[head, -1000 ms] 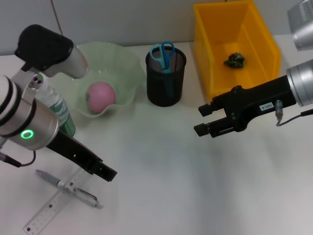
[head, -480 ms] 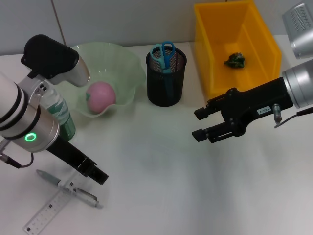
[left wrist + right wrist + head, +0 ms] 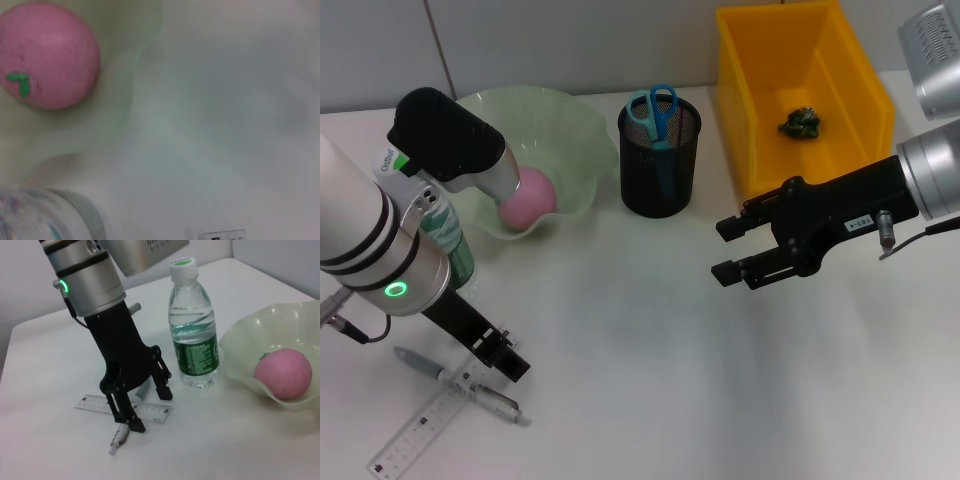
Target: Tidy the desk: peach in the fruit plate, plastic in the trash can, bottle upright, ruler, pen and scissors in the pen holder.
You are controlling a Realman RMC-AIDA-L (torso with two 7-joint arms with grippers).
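The pink peach [image 3: 528, 195] lies in the pale green fruit plate [image 3: 582, 130]. A clear bottle [image 3: 448, 238] with a green label stands upright beside the plate, partly behind my left arm. My left gripper [image 3: 500, 355] hangs open just above the grey pen [image 3: 465, 386] and the clear ruler [image 3: 420, 432]; the right wrist view shows its fingers [image 3: 151, 411] straddling the pen [image 3: 119, 439] over the ruler [image 3: 95, 404]. Blue scissors [image 3: 653, 112] stand in the black mesh pen holder [image 3: 660, 165]. Crumpled green plastic [image 3: 800, 122] lies in the yellow trash can [image 3: 865, 100]. My right gripper [image 3: 725, 248] hovers open mid-table.
The pen holder stands between the plate and the yellow bin at the back. The table's front edge runs close to the ruler. In the left wrist view the peach [image 3: 47, 55] and the bottle [image 3: 50, 215] are close by.
My left gripper has moved down and toward the front left, closer to the pen and ruler. The right gripper shifted slightly left, then held still.
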